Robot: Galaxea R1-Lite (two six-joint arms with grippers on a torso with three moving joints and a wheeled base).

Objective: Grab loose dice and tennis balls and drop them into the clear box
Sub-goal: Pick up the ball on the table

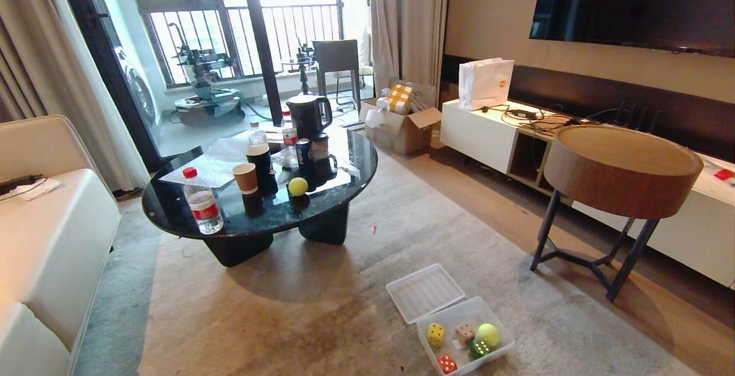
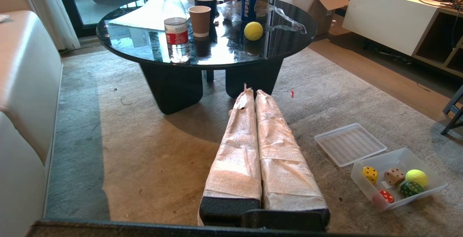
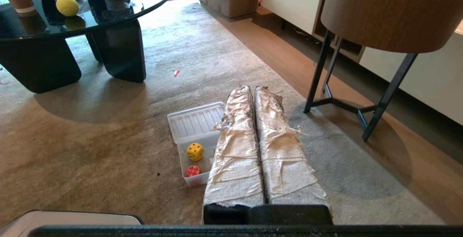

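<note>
Both pincers were pressed shut and held nothing. From the head view, neither arm showed. On the rug sat the clear box [image 1: 465, 336], and inside were a yellow die [image 1: 436, 334], a tan die [image 1: 465, 332] and a tennis ball [image 1: 488, 334]. Another tennis ball [image 1: 298, 186] lay on the round black table [image 1: 172, 204].

From the left wrist view, the left pincer [image 2: 252, 91] hung over the rug, well apart from the box.

From the right wrist view, the right pincer [image 3: 253, 88] hung above the box and hid part of it.
</note>
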